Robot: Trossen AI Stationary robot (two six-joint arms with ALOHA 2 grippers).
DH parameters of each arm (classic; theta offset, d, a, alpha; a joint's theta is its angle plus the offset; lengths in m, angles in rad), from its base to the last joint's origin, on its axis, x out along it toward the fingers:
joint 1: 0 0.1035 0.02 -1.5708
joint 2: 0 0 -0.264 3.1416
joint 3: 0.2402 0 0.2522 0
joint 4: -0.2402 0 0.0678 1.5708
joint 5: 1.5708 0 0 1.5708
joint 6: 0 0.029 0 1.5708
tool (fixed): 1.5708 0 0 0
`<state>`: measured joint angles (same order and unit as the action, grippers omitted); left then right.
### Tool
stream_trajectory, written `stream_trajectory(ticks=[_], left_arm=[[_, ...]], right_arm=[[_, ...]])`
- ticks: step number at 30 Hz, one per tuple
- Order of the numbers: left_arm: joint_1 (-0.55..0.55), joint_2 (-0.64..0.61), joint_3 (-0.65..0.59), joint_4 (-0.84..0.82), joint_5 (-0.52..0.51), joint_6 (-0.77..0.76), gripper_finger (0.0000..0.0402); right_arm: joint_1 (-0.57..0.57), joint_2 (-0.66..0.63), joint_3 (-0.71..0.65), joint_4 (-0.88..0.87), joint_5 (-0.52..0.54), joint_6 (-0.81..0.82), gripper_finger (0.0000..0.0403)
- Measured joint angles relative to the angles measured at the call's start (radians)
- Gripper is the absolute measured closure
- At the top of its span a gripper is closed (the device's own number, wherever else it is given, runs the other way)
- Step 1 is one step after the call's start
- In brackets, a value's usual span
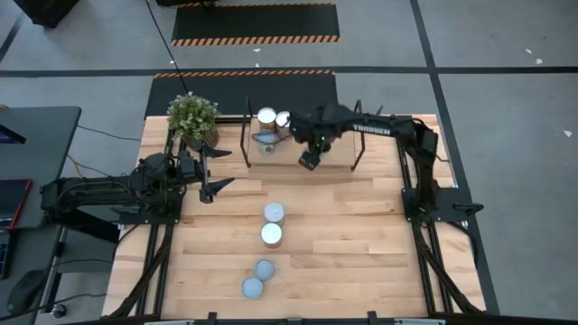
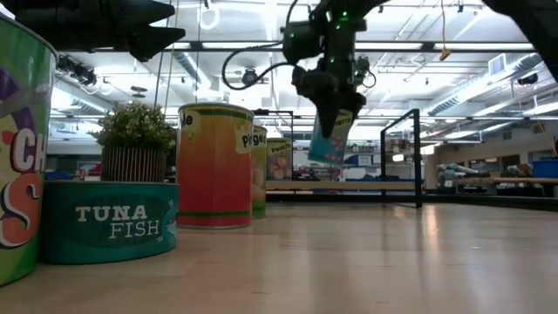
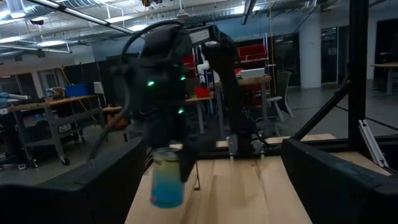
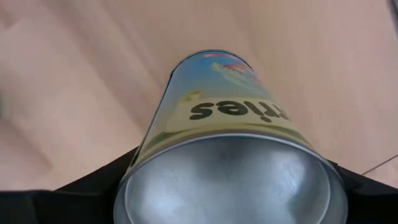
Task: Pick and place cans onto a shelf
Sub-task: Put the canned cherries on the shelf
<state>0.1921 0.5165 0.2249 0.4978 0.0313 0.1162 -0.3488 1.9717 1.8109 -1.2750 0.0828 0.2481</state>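
Observation:
My right gripper [image 1: 310,159] is shut on a blue-and-yellow can [image 2: 330,142] and holds it in the air over the shelf [image 1: 280,153], a wood plank [image 2: 349,185] framed by black rods. Three cans [image 1: 273,119] stand on the shelf's left part. Several more cans [image 1: 271,235] stand in a row on the table toward its near edge. My left gripper [image 1: 215,173] waits open and empty at the table's left, beside the potted plant [image 1: 192,117]. My right gripper pinches the can's side wall [image 4: 149,155] between its two fingers [image 4: 87,186], close to its silver end [image 4: 227,180]. The fingers come from above, slanting down. The can hangs tilted below them [image 2: 331,131], clear of the plank and the table.
The shelf's black upright rods [image 2: 417,157] stand around the held can. In the low view a tuna tin [image 2: 109,222] and a tall orange can [image 2: 214,166] stand close to the camera. The table's right half [image 1: 361,235] is bare wood.

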Motion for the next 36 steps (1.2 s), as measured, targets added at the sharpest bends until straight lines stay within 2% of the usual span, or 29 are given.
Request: stream_trajectory(ticks=[8,12,20,25,31,33,36], left_arm=[[0.000,0.000,0.000,-0.004,0.000,0.000,0.0024],[0.000,0.000,0.000,-0.004,0.000,0.000,0.0024],[0.000,0.000,0.000,-0.004,0.000,0.000,0.0024],[0.000,0.000,0.000,-0.005,0.000,0.000,0.0024],[0.000,0.000,0.000,-0.012,0.000,0.000,0.0024],[0.000,0.000,0.000,-0.016,0.000,0.000,0.0024],[0.000,0.000,0.000,-0.017,0.000,0.000,0.0024]], right_arm=[[-0.047,0.130,0.142,-0.058,0.000,-0.098,0.0084],[-0.058,0.171,0.184,-0.069,-0.001,-0.123,0.0068],[-0.086,0.162,0.187,-0.036,-0.008,-0.121,0.0026],[-0.084,0.162,0.229,-0.047,-0.009,-0.121,0.0022],[-0.066,0.160,0.344,-0.137,0.008,-0.124,0.0022],[-0.058,0.160,0.387,-0.172,0.037,-0.123,0.0022],[-0.049,0.160,0.436,-0.233,0.140,-0.134,0.0022]])
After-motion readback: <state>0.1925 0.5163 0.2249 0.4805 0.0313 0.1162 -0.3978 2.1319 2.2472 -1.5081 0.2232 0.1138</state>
